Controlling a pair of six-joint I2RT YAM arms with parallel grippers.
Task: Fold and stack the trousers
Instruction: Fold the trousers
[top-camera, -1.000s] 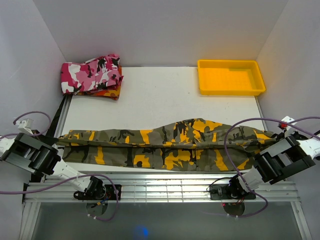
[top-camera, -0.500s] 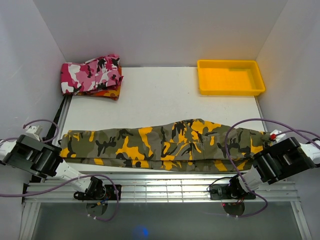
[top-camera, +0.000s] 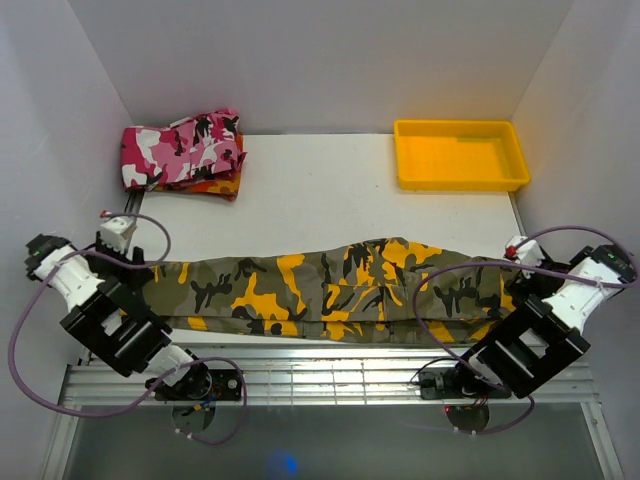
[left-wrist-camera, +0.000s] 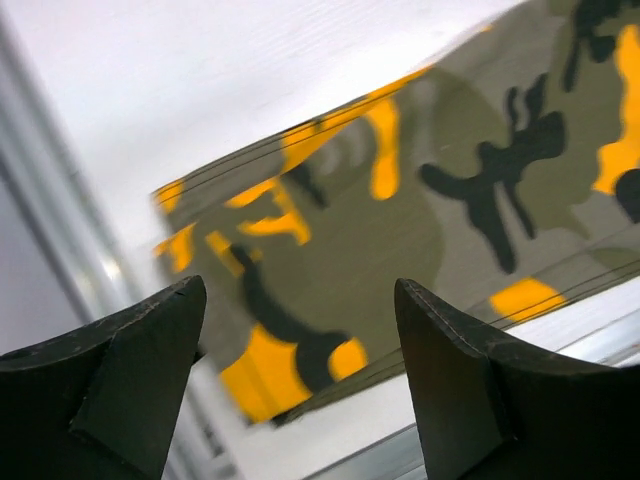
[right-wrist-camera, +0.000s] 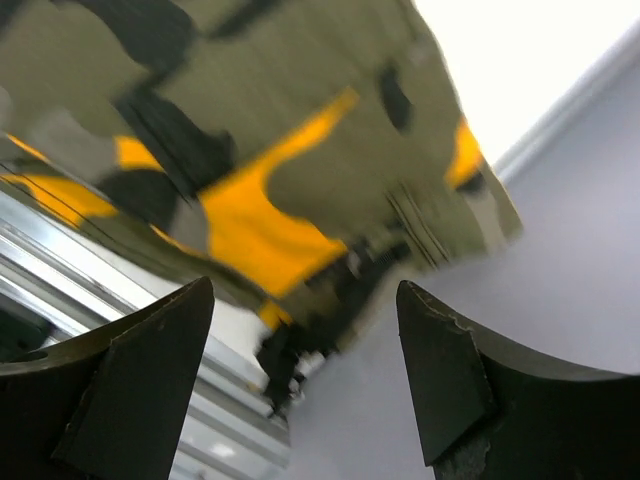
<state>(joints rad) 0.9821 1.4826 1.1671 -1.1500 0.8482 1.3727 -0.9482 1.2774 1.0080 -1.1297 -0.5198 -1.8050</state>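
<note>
The trousers (top-camera: 330, 290), in olive, yellow-orange and black camouflage, lie folded lengthwise in a long band across the near part of the table. My left gripper (top-camera: 135, 262) hangs over their left end, open, with nothing between its fingers. In the left wrist view that left gripper (left-wrist-camera: 300, 380) has the cloth's end (left-wrist-camera: 400, 230) below and beyond it. My right gripper (top-camera: 520, 280) stands above the right end, also open and empty. The right wrist view shows the right gripper (right-wrist-camera: 305, 380) clear of the trousers (right-wrist-camera: 260, 150), near the side wall.
A pink camouflage garment (top-camera: 185, 150) sits on a red-orange one at the back left corner. A yellow tray (top-camera: 460, 125) stands at the back right. Aluminium rails (top-camera: 330, 375) run along the near edge. Walls close in on both sides.
Both grippers opened and let go of the trousers' ends. The cloth now lies folded on the table, and both arms have moved slightly inward above its ends.
</note>
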